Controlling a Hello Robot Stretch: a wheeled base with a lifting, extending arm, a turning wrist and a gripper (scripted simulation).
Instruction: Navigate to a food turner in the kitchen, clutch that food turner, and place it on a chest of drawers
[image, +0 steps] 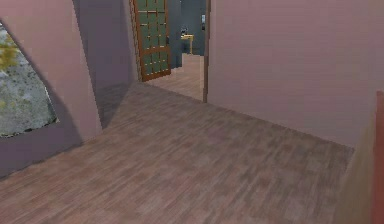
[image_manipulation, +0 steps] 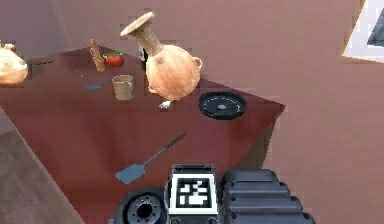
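A food turner (image_manipulation: 152, 158) with a grey-blue blade and a thin dark handle lies flat on the dark red tabletop (image_manipulation: 60, 120), near its front edge in the arm side view. Just below it, at the picture's bottom edge, sits the gripper's dark body (image_manipulation: 140, 208) beside a white marker square (image_manipulation: 195, 193) and the ribbed dark arm (image_manipulation: 265, 195). The gripper's far end cannot be made out, so I cannot tell whether it holds anything.
On the table stand a large tan vase (image_manipulation: 165, 65), a small cup (image_manipulation: 123, 87), a black round dish (image_manipulation: 222, 105), a tomato (image_manipulation: 116, 59), a bottle (image_manipulation: 97, 52) and another tan pot (image_manipulation: 10, 65). The forward view has wooden floor (image: 190, 160), pink walls and an open glazed door (image: 152, 40).
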